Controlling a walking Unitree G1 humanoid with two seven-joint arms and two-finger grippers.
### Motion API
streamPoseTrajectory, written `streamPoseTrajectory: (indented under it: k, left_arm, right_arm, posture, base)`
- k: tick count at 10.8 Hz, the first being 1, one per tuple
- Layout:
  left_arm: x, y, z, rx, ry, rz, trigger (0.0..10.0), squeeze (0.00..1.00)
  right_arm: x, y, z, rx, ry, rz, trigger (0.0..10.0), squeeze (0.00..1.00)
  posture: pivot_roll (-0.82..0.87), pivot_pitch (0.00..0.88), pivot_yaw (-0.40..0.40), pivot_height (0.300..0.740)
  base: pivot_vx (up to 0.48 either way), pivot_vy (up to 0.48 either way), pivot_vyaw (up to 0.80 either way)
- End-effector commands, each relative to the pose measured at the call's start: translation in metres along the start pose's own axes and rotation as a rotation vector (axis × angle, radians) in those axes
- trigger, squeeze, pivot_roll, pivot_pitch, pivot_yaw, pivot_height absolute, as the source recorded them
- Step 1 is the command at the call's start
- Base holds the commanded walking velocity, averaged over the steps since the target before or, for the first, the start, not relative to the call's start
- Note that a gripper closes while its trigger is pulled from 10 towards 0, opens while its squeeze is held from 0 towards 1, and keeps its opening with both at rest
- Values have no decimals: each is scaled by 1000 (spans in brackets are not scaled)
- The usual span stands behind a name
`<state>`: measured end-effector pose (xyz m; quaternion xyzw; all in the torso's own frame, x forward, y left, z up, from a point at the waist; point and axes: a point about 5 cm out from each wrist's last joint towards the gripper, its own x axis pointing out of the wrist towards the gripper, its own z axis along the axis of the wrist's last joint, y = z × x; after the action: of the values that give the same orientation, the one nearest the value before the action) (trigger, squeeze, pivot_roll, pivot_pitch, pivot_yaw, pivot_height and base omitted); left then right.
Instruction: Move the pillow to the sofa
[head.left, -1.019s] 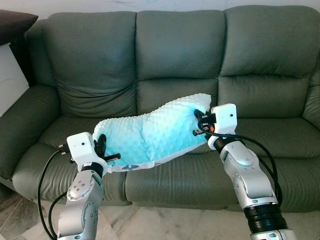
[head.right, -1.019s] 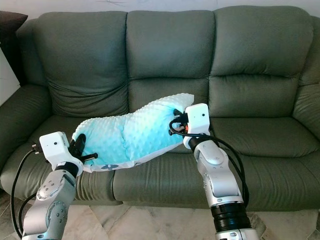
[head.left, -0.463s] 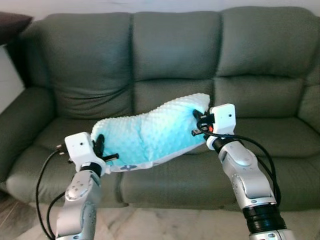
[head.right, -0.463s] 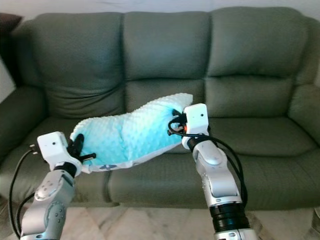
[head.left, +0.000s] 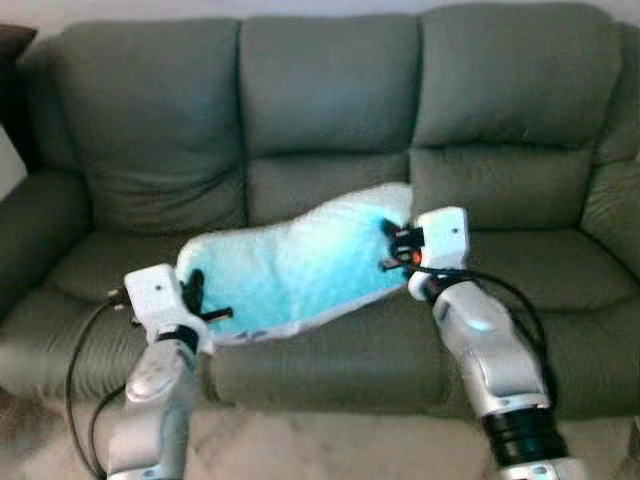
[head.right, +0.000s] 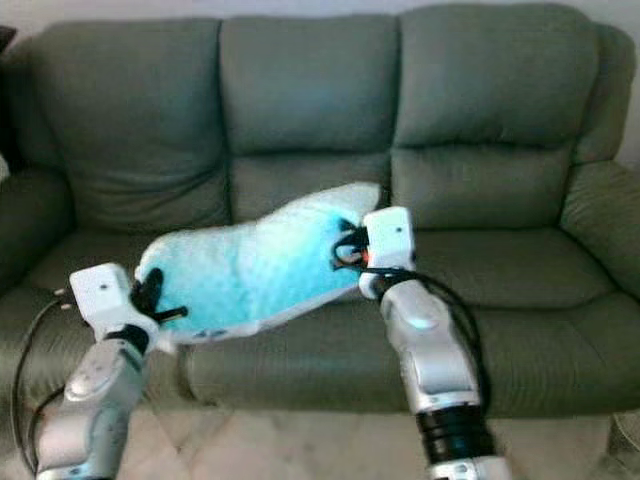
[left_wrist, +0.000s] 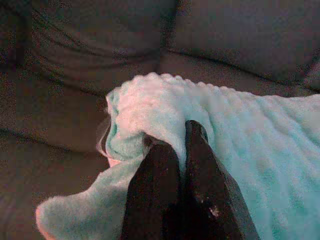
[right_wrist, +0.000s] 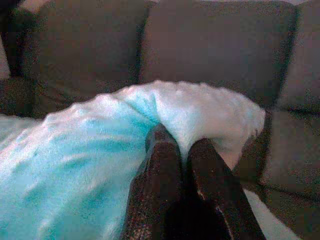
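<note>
Pillow (head.left: 300, 265) hasn't budged in the grip but the view's slid and gone blurry, so I reckon we're walking toward the sofa (head.left: 330, 110) at 12 o'clock, left gripper (left_wrist: 172, 140) and right gripper (right_wrist: 182, 142) both clamped on its ends above the seat.
</note>
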<state>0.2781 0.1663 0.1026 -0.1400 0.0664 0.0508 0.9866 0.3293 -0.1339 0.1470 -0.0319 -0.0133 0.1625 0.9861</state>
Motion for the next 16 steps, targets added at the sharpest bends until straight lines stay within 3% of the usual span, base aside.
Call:
streamPoseTrajectory:
  k: [1,8,16]
  left_arm:
    - [0,1,4,14,-17,1,10000,0]
    - [2,12,16,-8,-89,12,10000,0]
    - [2,14,20,-26,-115,-9,10000,0]
  right_arm:
    - [3,2,11,-4,-43,3,10000,0]
    - [4,3,12,-5,-47,5,10000,0]
    - [2,4,12,-6,-48,7,10000,0]
  posture:
    - [-258,0,34,740]
    - [-260,0,36,740]
    - [-261,0,40,740]
  base:
    - [0,-270,0]
    - [0,0,0]
    - [453,0,0]
